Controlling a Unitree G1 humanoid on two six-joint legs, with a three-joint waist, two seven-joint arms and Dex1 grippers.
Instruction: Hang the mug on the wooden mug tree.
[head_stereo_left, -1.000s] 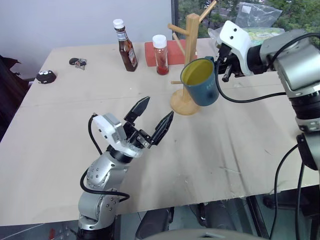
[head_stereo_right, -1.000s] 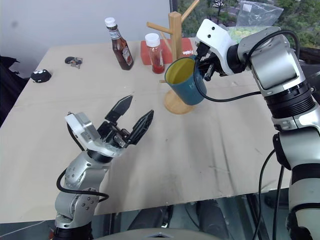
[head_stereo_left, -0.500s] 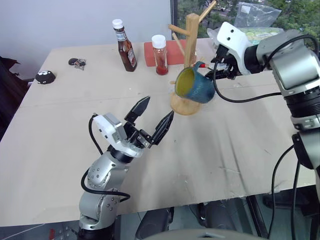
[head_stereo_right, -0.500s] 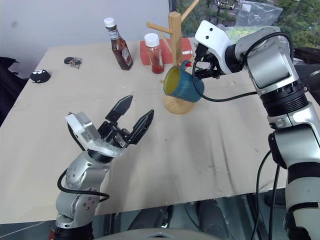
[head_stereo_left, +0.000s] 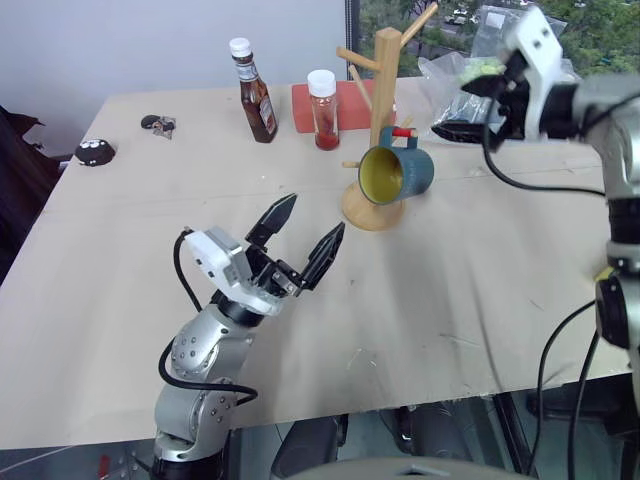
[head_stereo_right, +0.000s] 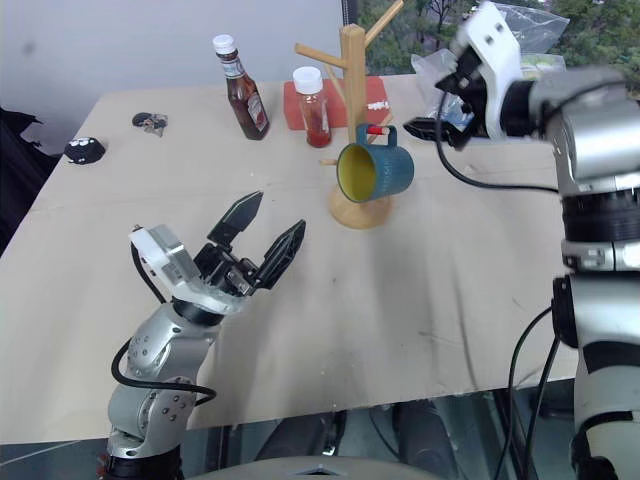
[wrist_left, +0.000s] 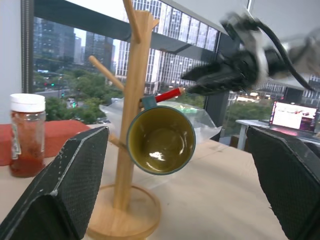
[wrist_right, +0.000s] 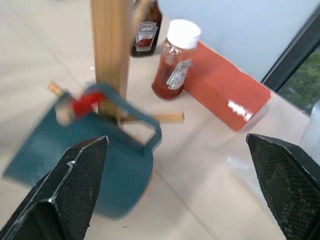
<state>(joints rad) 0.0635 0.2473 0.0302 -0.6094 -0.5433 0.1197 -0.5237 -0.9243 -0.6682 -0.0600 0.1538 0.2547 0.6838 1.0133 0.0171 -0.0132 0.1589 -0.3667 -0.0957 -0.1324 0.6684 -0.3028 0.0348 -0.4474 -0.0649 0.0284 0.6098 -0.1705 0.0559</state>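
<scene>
Pale board covers the table (head_stereo_left: 450, 300), where the left gripper (head_stereo_left: 303, 238) is seen nearest, raised with fingers spread and empty. Farther back, the mug (head_stereo_left: 398, 173) is hung by its handle on the red-tipped peg of the wooden mug tree (head_stereo_left: 383, 80), mouth tilted sideways. Beyond it, the right gripper (wrist_right: 172, 150) is held apart, clear of the mug. A slip off the short peg is judged possible if the mug swings.

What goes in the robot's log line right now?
mug: hanging on wooden mug tree red-tipped peg | right gripper: open, apart from mug | left gripper: open
</scene>
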